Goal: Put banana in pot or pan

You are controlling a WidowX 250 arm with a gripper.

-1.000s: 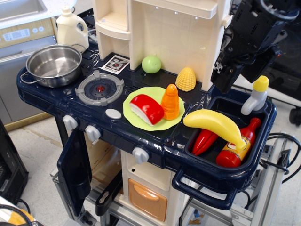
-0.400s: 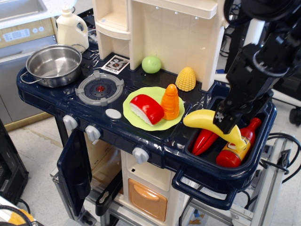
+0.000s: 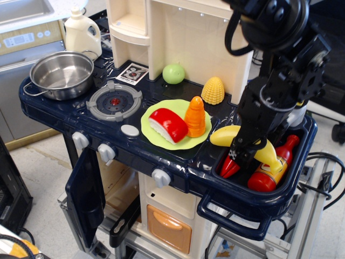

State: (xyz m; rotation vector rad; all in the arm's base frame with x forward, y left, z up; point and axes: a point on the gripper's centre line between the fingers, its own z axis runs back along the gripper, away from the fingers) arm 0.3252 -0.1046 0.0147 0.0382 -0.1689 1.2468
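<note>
Right now gripper (image 3: 241, 152) sits over banana (image 3: 225, 135) mid-span in sink (image 3: 253, 208); banana's long axis runs left-right across it. Can't tell if clenched. Pot (image 3: 62, 74) far left.

bright, even indoor light falls from above, with no harsh shadows anywhere. the picture is mostly sharp and the colours are vivid. small white highlights glint on the glossy dark blue counter (image 3: 64, 110), and the inside of the steel pot (image 3: 62, 74) shows soft pale reflections. the yellow banana (image 3: 225, 135) and the red ketchup bottle (image 3: 272, 167) carry faint shine. the black robot arm (image 3: 277, 81) is dark with little visible detail, and its gripper (image 3: 237, 156) is hard to make out against the shaded sink basin (image 3: 299, 162). the cream back panel (image 3: 194, 38) looks slightly washed out. no obvious bending at the edges.
</note>
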